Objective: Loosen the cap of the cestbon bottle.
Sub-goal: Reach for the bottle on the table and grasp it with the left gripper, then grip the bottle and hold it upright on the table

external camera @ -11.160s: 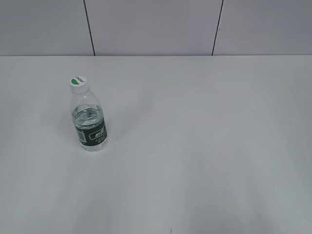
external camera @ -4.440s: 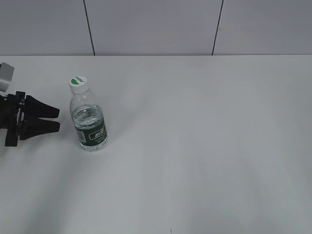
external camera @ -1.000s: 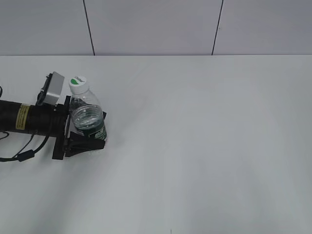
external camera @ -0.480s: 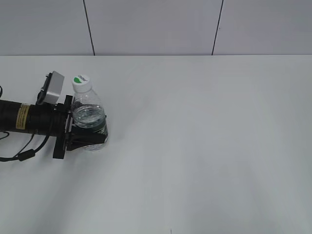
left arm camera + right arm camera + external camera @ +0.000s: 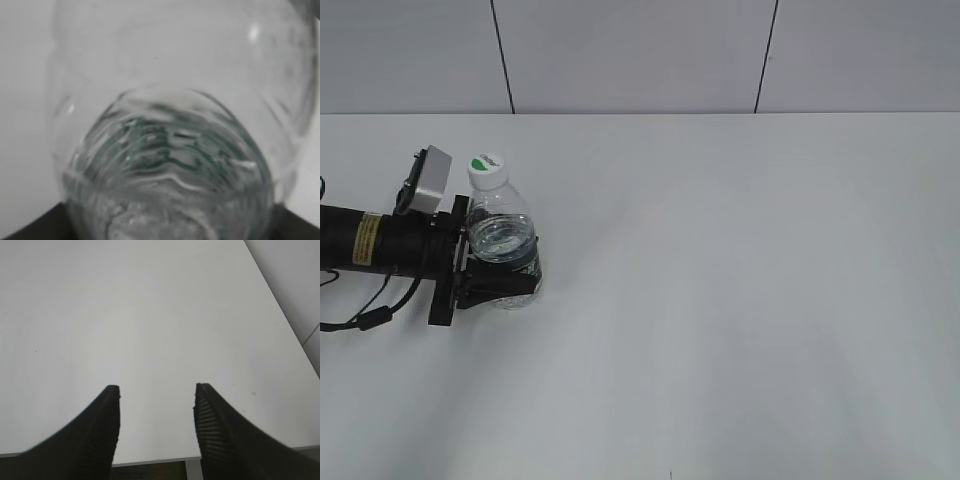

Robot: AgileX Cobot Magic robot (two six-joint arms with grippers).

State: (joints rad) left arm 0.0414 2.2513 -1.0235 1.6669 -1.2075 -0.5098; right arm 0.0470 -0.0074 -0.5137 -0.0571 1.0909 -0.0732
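At far left of the counter, my left tool clamps the bottle around its label, upright; the cap sits untouched; my right tool waits wide apart, holding nothing; twisting is left.

Clear bottle, white cap
Green mark on cap; dark green label between black left gripper's fingers.
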